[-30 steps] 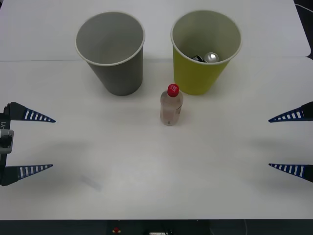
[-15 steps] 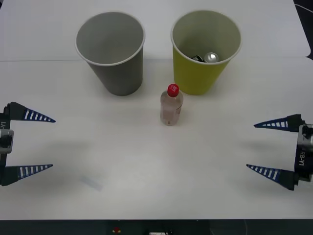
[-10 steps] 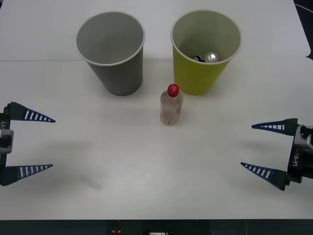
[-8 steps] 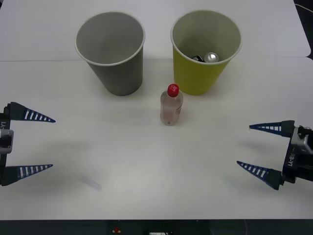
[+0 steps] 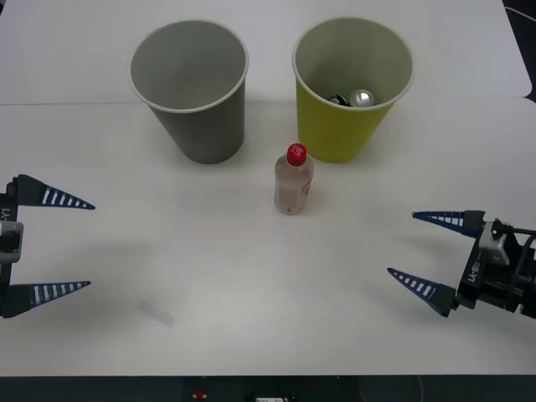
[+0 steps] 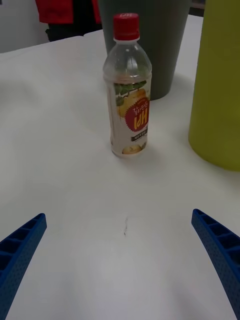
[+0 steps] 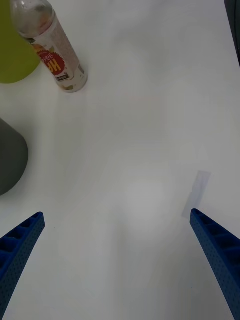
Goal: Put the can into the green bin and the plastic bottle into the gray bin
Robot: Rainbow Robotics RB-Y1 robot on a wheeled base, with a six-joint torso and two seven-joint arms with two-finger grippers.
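The left gripper (image 5: 69,245) is held left of the plastic bottle (image 5: 293,179), fingers spread wide. The right gripper (image 5: 412,248) is held right of it, fingers likewise apart.

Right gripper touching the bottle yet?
Apart. In the right wrist view bare table lies between the open right gripper and the upright bottle; the front view shows the same gap.

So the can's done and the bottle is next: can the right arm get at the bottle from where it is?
Probably yes. The right gripper is open and faces the upright bottle across bare table, with nothing between.
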